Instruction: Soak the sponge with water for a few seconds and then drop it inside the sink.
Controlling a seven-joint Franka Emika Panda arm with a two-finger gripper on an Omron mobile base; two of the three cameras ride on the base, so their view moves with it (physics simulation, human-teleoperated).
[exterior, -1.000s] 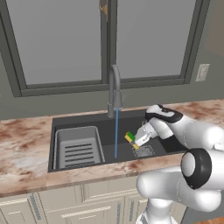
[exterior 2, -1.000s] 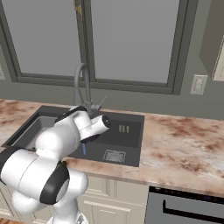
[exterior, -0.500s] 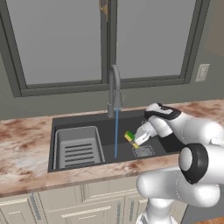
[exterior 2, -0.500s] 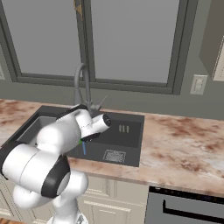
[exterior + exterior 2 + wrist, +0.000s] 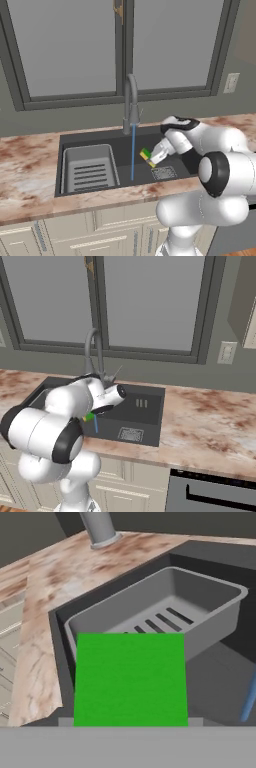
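The counter [image 5: 30, 165] of mottled stone runs under a wide window [image 5: 70, 47]. Set into it, the dark sink [image 5: 100, 142] holds a lighter slotted rack [image 5: 90, 167] at its 9 o'clock end and a square drain [image 5: 163, 173] toward 3 o'clock. The faucet [image 5: 131, 102] stands at the sink's 12 o'clock rim, and water [image 5: 133, 152] drops straight from it to the basin floor. The gripper [image 5: 152, 157] hangs over the basin, clenched on the sponge [image 5: 146, 156], which sits just at 3 o'clock of the stream, apart from it. In the hand view the sponge [image 5: 130, 679] shows its green face, with the rack [image 5: 200, 602] beyond at 12 o'clock.
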